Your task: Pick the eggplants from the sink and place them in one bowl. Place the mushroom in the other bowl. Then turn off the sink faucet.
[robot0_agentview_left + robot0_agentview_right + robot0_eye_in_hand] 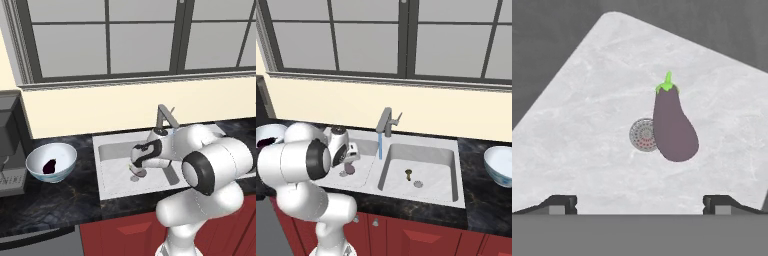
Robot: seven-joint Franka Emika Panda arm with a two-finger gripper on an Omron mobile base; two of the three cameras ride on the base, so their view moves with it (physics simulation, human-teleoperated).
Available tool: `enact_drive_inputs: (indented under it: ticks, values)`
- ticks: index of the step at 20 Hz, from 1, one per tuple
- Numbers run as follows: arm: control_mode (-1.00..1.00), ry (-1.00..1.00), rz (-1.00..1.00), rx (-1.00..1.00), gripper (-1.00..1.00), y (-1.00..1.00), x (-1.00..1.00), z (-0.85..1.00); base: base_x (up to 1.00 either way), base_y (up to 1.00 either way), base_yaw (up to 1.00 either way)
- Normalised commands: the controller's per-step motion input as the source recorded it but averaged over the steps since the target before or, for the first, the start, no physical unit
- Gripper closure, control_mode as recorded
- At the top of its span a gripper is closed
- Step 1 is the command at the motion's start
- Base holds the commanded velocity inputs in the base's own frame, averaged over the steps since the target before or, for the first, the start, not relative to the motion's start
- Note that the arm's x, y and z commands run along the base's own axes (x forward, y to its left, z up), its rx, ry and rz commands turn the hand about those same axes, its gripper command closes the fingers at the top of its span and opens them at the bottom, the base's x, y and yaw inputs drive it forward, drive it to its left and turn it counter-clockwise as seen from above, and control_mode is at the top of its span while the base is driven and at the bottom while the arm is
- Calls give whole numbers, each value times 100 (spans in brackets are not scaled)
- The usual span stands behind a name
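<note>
Sink (pixel 587 125) floor, eggplant (pixel 673 125) beside drain (pixel 643 135)

Count: two eggplants, dark one (pixel 49 166) in the left bowl (pixel 64 170), pale one (pixel 673 125) in the sink (pixel 448 187). Two bowls, second (pixel 498 167) at right. One mushroom (pixel 408 174), one faucet (pixel 387 121), two drains (pixel 642 135) (pixel 418 184).

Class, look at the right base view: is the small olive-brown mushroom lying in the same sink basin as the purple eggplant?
No: the small olive-brown mushroom lies in the right basin, while the paler purple eggplant lies in the left basin.
</note>
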Motion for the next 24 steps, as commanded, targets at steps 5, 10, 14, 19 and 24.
enact_drive_inputs:
  ticks: [5, 10, 14, 19, 24]
  values:
    - [-100, 0, 0, 0, -100, 0, 17, -19, 0, 0, 0]
    - [-100, 0, 0, 0, -100, -1, 16, -19, 0, 0, 0]
    - [-100, 0, 0, 0, -100, 0, 14, -22, 0, 0, 0]
    - [-100, 0, 0, 0, -100, 0, 18, -22, 0, 0, 0]
    - [-100, 0, 0, 0, -100, -1, 23, -22, 0, 0, 0]
